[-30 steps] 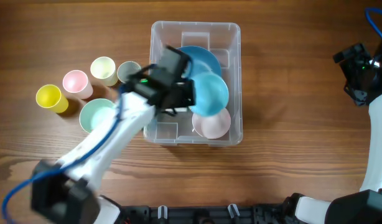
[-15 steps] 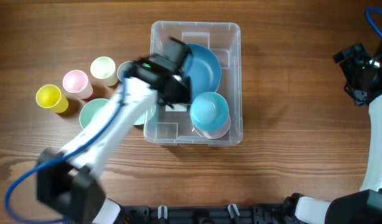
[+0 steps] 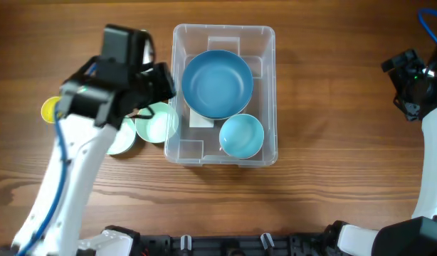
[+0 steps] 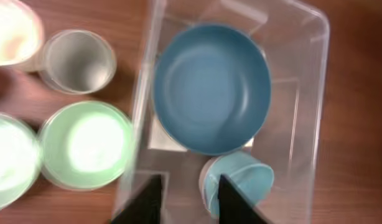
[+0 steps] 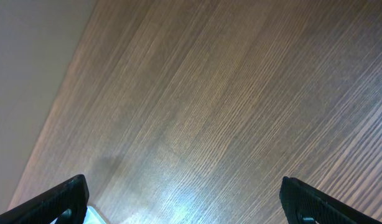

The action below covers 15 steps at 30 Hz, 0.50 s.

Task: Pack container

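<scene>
The clear container [image 3: 270, 85] stands at the table's middle. In it lie a large blue bowl [image 3: 217, 83] and a small light blue bowl [image 3: 241, 136] at its near right corner. My left gripper [image 3: 159, 82] is open and empty, above the container's left wall. In the left wrist view its fingers [image 4: 188, 202] frame the container [image 4: 306, 124], with the large blue bowl [image 4: 211, 87] ahead and the light blue bowl [image 4: 237, 183] by the right finger. My right gripper [image 3: 411, 85] is open and empty at the far right, over bare wood [image 5: 188, 205].
Left of the container stand two pale green bowls [image 3: 156, 122] [image 3: 122, 136] and a yellow cup [image 3: 50, 109], partly under my left arm. The left wrist view shows a grey cup [image 4: 77, 61], a green bowl [image 4: 85, 144] and a cream cup [image 4: 10, 31].
My left gripper let go of the light blue bowl in the container's near right corner, then drew back left out of the container. The right arm has not moved.
</scene>
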### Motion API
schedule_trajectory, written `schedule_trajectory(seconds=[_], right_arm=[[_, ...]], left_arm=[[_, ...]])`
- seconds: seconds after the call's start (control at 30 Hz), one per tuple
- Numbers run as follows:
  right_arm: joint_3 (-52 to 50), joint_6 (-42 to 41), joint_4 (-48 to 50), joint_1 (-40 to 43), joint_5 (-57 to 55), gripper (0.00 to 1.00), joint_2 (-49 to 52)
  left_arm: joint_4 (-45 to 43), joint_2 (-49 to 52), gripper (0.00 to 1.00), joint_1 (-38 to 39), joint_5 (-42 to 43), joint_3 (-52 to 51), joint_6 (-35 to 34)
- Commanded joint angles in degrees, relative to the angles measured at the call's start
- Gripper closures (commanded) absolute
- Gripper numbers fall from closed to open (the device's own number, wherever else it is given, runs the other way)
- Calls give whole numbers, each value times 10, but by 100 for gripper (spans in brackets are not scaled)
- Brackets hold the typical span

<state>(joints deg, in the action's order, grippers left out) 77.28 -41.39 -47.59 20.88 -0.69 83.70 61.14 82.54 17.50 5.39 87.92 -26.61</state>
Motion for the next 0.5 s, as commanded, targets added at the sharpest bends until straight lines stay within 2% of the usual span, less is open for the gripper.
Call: schedule_trajectory(seconds=[0.0,0.07,0.2,0.33,0.47], right_arm=[[-1,-8,0,-2,-6,0,7],[-1,-8,0,-2,-6,0,7],[-1,-8,0,-2,-6,0,7],[-1,-8,0,-2,-6,0,7],[-1,-8,0,-2,-6,0,7]], left_arm=[[-79,84,80,76,34,-43,5],[-111,130,86,107,34,-45,5],[-167,216,90,155,33,-45,5],[-161,263,94,179,42,-45,4],[-160,268,93,204,42,-45,5]])
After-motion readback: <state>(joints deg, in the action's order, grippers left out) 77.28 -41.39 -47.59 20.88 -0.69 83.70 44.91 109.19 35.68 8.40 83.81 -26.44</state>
